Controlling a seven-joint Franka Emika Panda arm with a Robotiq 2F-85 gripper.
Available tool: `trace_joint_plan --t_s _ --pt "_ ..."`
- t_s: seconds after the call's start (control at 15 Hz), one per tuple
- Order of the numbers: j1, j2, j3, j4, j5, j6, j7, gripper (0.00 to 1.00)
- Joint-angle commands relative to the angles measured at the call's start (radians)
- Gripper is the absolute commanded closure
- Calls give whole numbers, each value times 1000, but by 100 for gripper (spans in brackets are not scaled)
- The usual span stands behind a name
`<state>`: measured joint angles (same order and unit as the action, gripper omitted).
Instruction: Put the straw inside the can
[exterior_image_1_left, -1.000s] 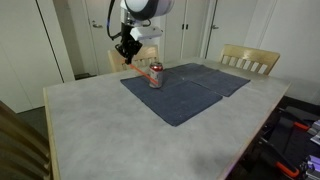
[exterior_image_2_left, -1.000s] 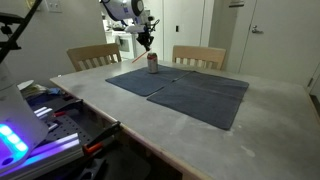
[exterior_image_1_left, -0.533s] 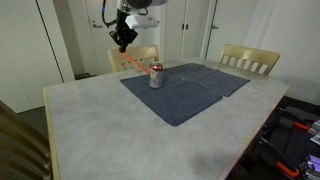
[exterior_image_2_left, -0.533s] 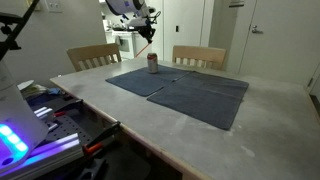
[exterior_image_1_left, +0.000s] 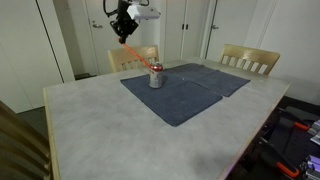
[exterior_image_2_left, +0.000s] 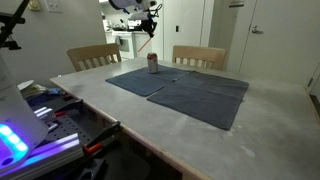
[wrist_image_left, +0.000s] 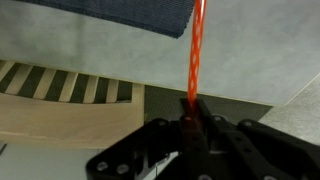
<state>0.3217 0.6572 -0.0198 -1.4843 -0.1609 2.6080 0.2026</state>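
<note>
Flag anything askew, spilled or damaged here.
Nothing stands out. The can stands upright on the cloth, no spill shows, and the straw looks unbent in the gripper.

No legible text or markings

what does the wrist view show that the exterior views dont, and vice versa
Only the wrist view: the grip up close, with the end effector shut on one end of the straw.

Only the exterior views: the can standing on the dark blue cloth, well below the raised straw and apart from it, and a second chair.

Both: the straw in the end effector, the cloth, the grey table and a wooden slatted chair.
</note>
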Motion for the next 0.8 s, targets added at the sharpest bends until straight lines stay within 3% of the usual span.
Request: trace_joint_plan --t_s 0.0,0.07,0.13,0.73 --pt "-5 0 8 3 -5 -4 3 92" --pt "-5 0 8 1 -5 -4 2 92" --pt "-2 -1 0 -7 -7 -1 19 98" --pt "-9 10 -11 -24 8 173 69 98"
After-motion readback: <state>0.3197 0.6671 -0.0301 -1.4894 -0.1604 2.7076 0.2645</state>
